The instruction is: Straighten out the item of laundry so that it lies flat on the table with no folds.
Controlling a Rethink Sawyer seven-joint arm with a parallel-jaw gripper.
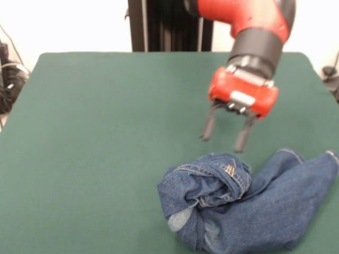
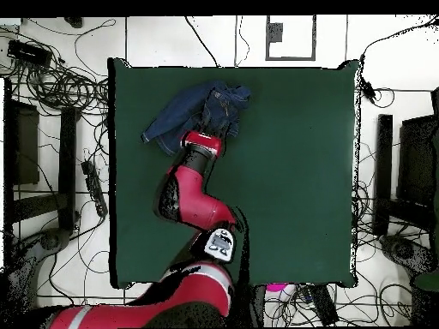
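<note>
You have the gripper [image 1: 226, 136] hovering just above the bunched waist end of the jeans [image 1: 249, 203], its fingers [image 1: 208, 126] spread apart and holding nothing, likely lined up to pinch the folded-over top. The jeans lie crumpled near the front edge of the green surface [image 1: 106, 132], legs trailing toward one side.

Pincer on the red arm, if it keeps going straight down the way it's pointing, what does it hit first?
Probably the bunched waistband end of the jeans. The open pincer hangs just above and behind that bundle; depth is unclear, so it could instead touch the table at the denim's edge.
</note>
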